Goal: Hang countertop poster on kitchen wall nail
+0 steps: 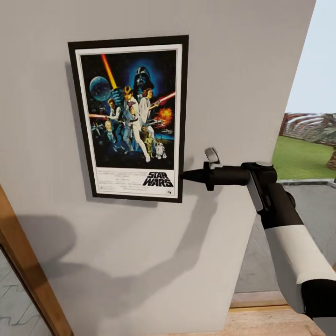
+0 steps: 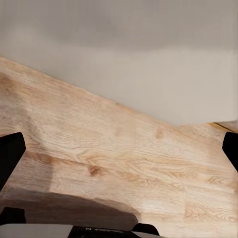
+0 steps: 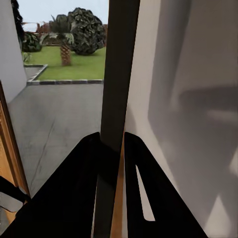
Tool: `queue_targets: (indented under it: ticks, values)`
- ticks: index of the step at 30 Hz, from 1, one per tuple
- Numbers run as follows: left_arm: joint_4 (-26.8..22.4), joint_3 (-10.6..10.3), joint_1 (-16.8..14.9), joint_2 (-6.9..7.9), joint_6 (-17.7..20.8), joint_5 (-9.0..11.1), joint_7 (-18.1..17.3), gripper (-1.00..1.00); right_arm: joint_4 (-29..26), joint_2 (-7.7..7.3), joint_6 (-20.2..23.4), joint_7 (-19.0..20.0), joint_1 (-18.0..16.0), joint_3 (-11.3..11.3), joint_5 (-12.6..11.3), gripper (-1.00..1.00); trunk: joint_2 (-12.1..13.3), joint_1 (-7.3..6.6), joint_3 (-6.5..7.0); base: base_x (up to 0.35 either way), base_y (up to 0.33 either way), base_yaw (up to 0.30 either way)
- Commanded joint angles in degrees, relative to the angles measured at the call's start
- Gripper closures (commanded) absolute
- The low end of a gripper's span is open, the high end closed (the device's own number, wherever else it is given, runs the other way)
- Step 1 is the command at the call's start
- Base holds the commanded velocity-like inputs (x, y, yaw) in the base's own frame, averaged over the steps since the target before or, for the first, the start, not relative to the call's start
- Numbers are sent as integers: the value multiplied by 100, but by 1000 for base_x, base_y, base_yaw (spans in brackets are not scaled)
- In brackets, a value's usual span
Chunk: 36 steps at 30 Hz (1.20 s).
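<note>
Grey wall (image 1: 242,70), poster (image 1: 132,116) flat against it, right claw (image 1: 186,176) pinching its lower right edge

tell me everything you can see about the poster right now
The poster is a tall rectangle in a thin black frame with a white border around blue-black artwork: figures, a glowing lightsaber, a dark helmeted face, and a STAR WARS logo at the bottom. It sits flat and upright against the pale grey wall, casting a shadow below. The right hand pinches its lower right edge; in the right wrist view the frame edge runs between the closed fingers.
</note>
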Motion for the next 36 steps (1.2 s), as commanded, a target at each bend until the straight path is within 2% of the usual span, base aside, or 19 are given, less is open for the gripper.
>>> queue_targets:
  ticks: [1,12,27,36]
  values:
    - [5,-8,-2,2,-1,29,-19,-100,3,-7,71,8,6,12,-40,100,-4,2,-2,0,0,0]
    - [5,-9,-2,1,-1,29,-17,-100,2,-6,-126,11,109,12,-39,100,-4,2,-2,0,0,0]
    - [3,-12,-2,1,-1,29,-15,-100,2,-5,-141,9,122,12,-37,100,-4,2,-2,1,2,0]
    - [3,-13,-2,1,-2,29,-14,-100,2,-3,-141,3,122,12,-37,100,-4,2,-2,81,102,0]
